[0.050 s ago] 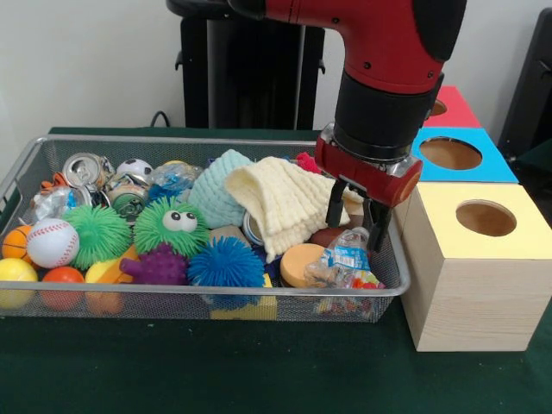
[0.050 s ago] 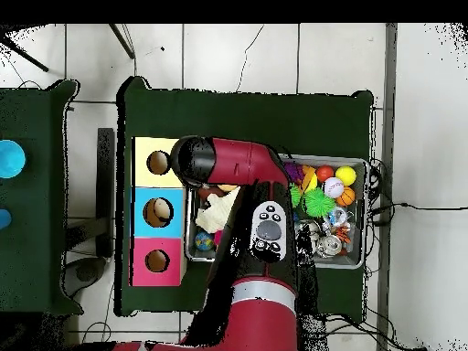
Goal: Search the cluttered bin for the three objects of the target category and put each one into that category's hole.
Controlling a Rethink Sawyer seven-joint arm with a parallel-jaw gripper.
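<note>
Red arm (image 2: 239, 164) over bin (image 2: 358, 260), pincer (image 1: 356, 214) front-only

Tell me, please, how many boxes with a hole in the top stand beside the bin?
3, in a row beside the mesh bin: the yellow-topped box nearest the camera, the blue-topped box behind it, and the red-topped box farthest back, partly hidden by the arm.

Nothing readable here, honestly. The crushed cans (image 1: 84, 169) in the wire bin (image 1: 216, 302) show only bare metal tops, with no brand visible. The crinkled plastic wrapper (image 1: 349, 250) has some blue print on it, but it's too small to make out any words. The three colored boxes (image 1: 470, 250) are plain, and the robot arm (image 2: 267, 228) only shows unlabeled round buttons.
</note>
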